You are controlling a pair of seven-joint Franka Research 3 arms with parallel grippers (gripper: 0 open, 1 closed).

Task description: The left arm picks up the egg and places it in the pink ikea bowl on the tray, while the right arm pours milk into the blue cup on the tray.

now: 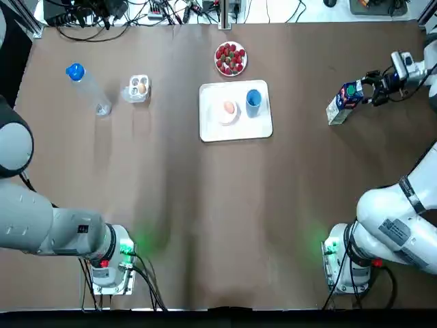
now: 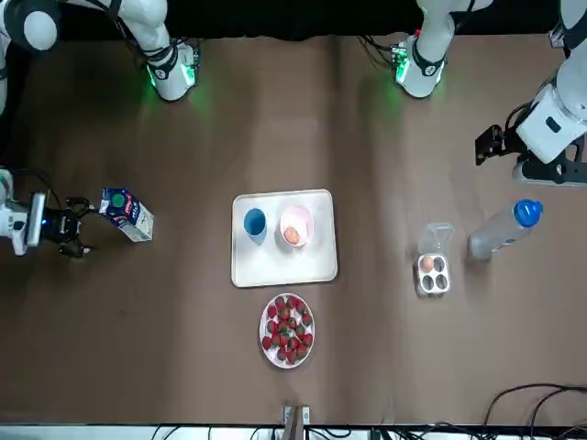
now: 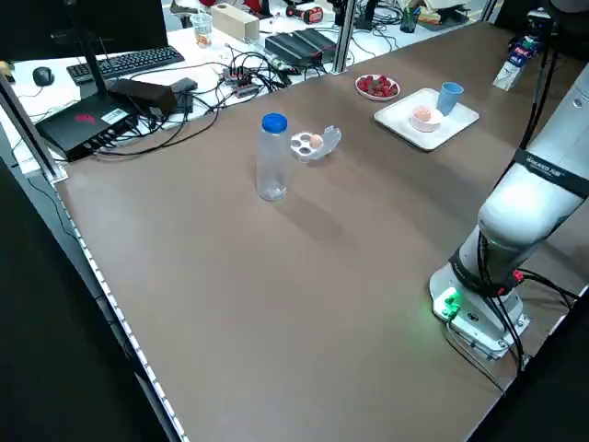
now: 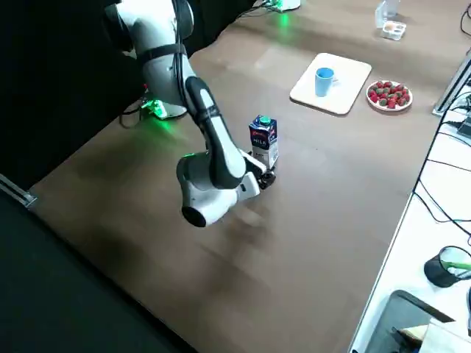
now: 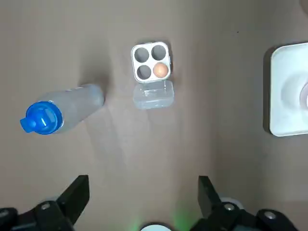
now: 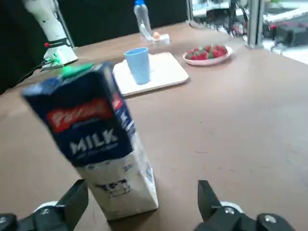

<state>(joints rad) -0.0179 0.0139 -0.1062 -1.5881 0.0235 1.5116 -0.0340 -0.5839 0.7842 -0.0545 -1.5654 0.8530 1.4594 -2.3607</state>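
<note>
two eggs (image 1: 229, 107), one bowl (image 1: 220, 117), one cup (image 1: 253, 102), one milk carton (image 1: 341, 105).

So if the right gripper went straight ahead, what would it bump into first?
Most likely the milk carton. It stands right ahead of the right gripper, whose fingers are open, slightly toward one finger. The blue cup on the tray is farther behind.

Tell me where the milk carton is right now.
In the top view the milk carton stands on the robot's right side, well right of the white tray, just ahead of the open right gripper.
</note>
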